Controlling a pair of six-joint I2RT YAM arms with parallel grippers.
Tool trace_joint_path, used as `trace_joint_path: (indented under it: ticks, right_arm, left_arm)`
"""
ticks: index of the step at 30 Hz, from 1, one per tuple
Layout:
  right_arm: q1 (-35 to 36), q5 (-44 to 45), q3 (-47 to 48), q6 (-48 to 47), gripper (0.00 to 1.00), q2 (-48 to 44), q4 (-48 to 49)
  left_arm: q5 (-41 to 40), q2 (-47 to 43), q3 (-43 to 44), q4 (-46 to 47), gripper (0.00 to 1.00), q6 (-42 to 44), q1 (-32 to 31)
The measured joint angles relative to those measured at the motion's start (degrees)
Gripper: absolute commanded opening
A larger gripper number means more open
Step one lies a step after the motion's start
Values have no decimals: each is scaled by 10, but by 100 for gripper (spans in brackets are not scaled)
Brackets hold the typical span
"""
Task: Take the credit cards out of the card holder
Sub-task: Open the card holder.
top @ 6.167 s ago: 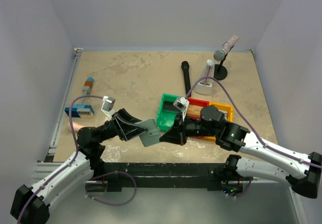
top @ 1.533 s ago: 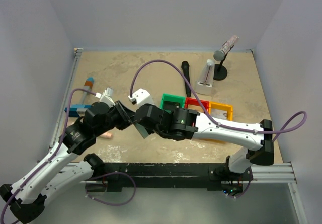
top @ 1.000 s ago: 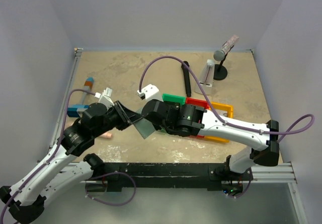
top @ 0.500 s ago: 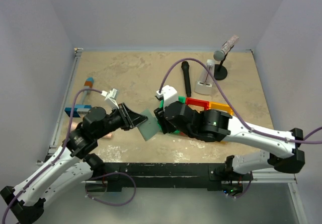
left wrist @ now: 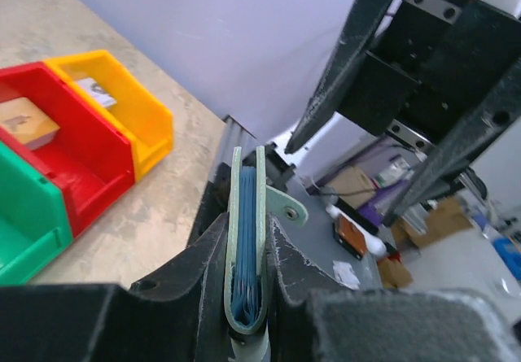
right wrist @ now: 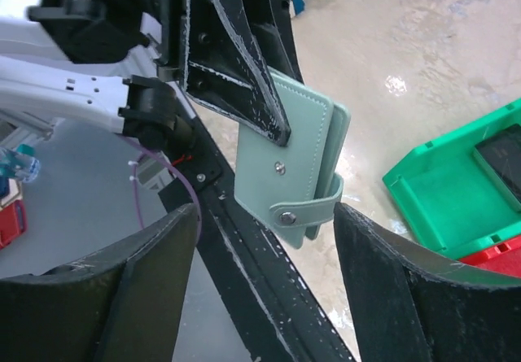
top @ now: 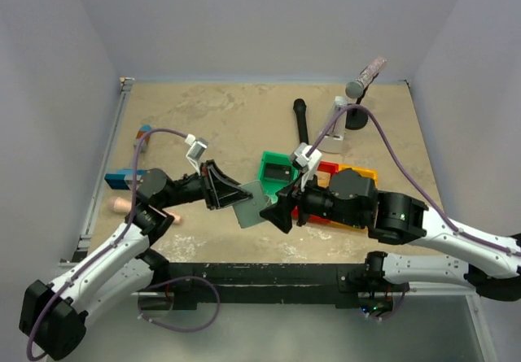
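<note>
Left hand (top: 234, 193) pinches the shut holder (right wrist: 295, 171) aloft; right hand (top: 281, 205), spread, faces its loose strap (right wrist: 316, 207). Next, likely: part the panels and pinch a card.

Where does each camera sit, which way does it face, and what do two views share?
Top: above and behind the bases, looking down at the table; left gripper and right gripper show.
Left wrist: on the left arm, facing past its gripper, shut on the card holder, toward the right gripper.
Right wrist: on the right arm, facing the card holder between its own open fingers.
Shared: both wrist views show the card holder and green bin.
</note>
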Motion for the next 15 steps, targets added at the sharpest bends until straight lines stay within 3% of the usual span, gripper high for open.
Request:
trace_joint_path:
  ticks: [9,15]
  right_arm:
    - [-29,-9,-48,2,66,-25,-1]
    - [-43,-25,-66,8,66,-51,1]
  left_arm:
    - [128,135,-24,346,0,-169,11]
    - [165,190,-25,418,0,-259,12]
